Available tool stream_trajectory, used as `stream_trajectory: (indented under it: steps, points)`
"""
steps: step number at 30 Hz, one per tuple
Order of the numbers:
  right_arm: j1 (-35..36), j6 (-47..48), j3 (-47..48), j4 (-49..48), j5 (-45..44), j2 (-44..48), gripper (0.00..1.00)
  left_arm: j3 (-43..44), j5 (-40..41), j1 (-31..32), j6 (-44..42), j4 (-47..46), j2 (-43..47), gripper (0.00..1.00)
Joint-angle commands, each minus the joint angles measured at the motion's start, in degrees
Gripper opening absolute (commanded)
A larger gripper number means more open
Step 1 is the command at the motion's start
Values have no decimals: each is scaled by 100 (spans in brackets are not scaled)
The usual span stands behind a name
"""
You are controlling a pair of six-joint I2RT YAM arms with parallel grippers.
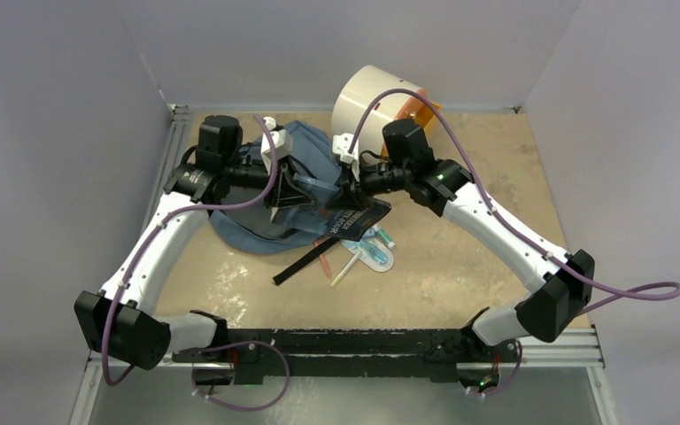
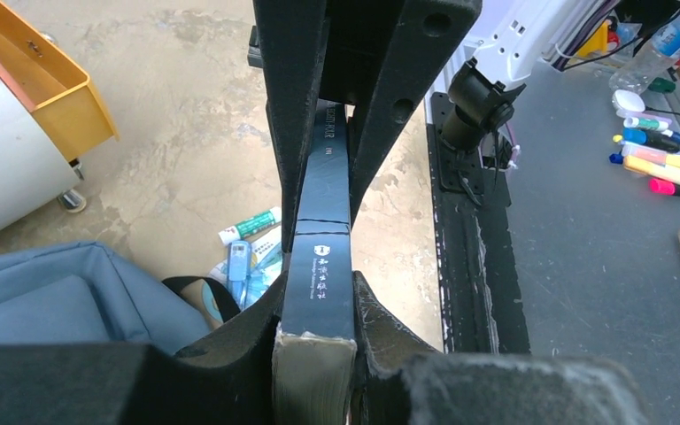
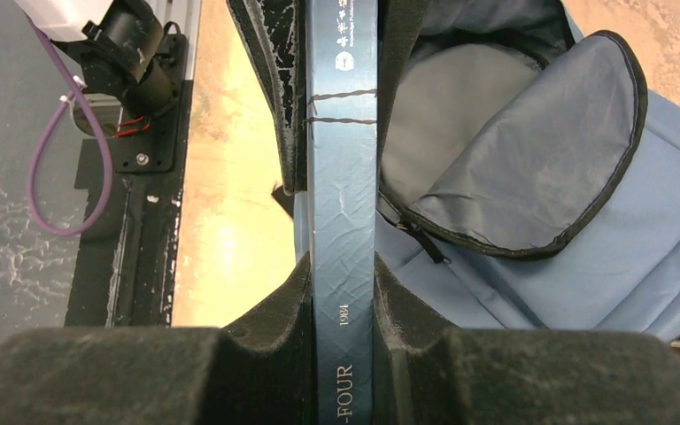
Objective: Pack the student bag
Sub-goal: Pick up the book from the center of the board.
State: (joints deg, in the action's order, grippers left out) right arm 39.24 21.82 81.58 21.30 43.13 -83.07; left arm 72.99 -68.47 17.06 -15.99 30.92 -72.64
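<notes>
With the left gripper [image 2: 317,301] and right gripper [image 3: 341,283] both clenched on the book [image 1: 354,217] beside the open bag [image 1: 239,226], near the middle of the counter [image 1: 460,257], uneven pulling may twist the book or miss the opening.

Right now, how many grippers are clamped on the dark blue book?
2. The left gripper grips the book at the emblem end of its spine. The right gripper grips the title end, beside the open student bag. Neither is hidden.
</notes>
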Motion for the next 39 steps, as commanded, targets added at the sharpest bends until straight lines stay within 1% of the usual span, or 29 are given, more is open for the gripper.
stream_trajectory:
  steps: [1, 4, 5, 6, 8, 14, 20, 28, 39]
  points:
    - [22, -178, -176, -176, 185, 372, 0, 188, -531, -12, 292, -666, 331, 15]
    - [14, -444, -315, -339, 125, 598, 0, 67, -527, -18, 408, -741, 458, 27]
    - [11, -497, -345, -345, 128, 663, 0, 40, -509, -18, 421, -740, 494, 33]
    - [-3, -556, -381, -360, 132, 740, 0, 12, -495, -16, 421, -743, 530, 41]
    - [-19, -618, -448, -363, 142, 902, 0, -48, -490, -12, 421, -751, 593, 45]
    - [-103, -819, -532, -526, 231, 1493, 0, -118, -910, -15, 436, -827, 612, 46]
    - [-113, -923, -382, -569, 358, 1700, 0, -205, -1127, -13, 632, -1057, 539, 47]
    - [-118, -1128, -210, -865, 546, 1439, 0, -180, -1293, -10, 779, -1207, 429, 47]
    - [-111, -1371, 160, -1333, 617, 1048, 0, -195, -1165, -10, 738, -1090, 388, 47]
